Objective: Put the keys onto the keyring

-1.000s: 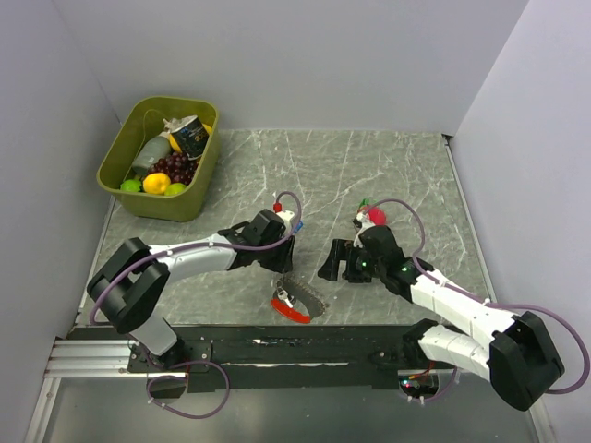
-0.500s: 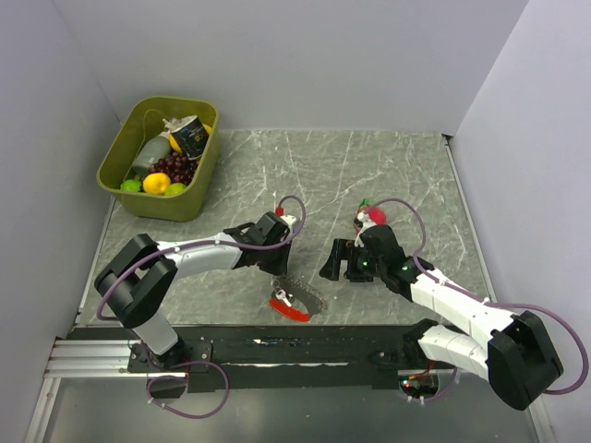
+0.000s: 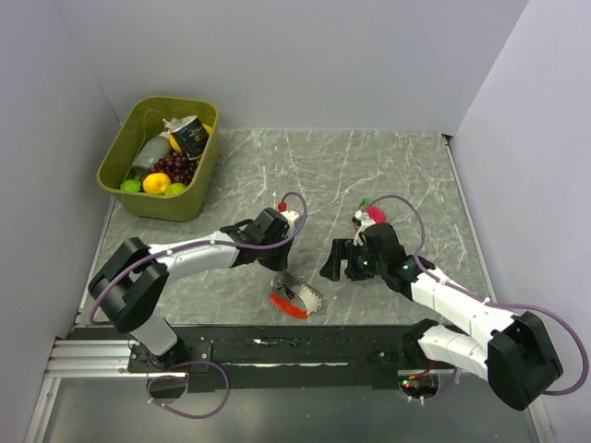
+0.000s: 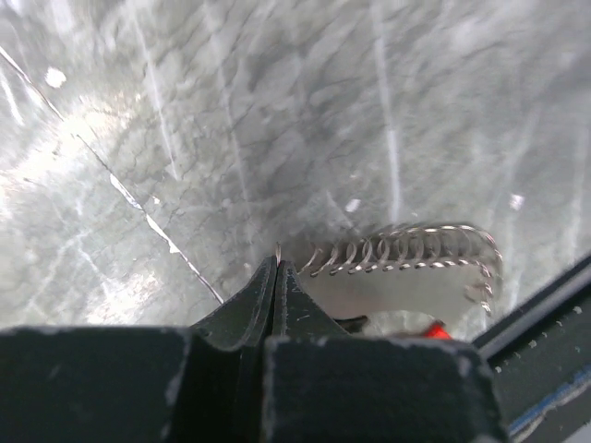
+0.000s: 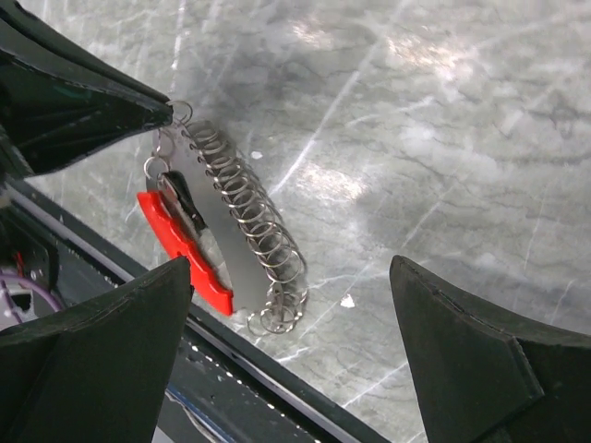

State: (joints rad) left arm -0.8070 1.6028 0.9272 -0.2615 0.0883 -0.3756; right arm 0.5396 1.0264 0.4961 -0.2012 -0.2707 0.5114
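The keyring (image 3: 288, 305) lies at the near edge of the table (image 3: 388, 166), just beside the black rail (image 3: 277, 343). It is a red clip with a row of silvery rings (image 5: 263, 245) attached.

The left gripper (image 4: 275, 269) is closed, with its fingers pressed together. In the right wrist view its tip seems to pinch the end ring of the row. The right gripper (image 5: 291, 272) stands wide open and holds nothing. It hovers near the keyring on its right side and does not touch it.

No key is clearly visible, and a dark piece inside the clip is too small to tell.

The step in hand seems to be holding the keyring steady. The next move probably calls for the free right gripper to find a key and take it with a very fine pinch.

Farther back, a red and green marker sits on the right wrist. A green basket (image 3: 171, 205) with fruit stands at the far left. A carton (image 3: 191, 137) in it carries print too small to read, and no other writing shows.
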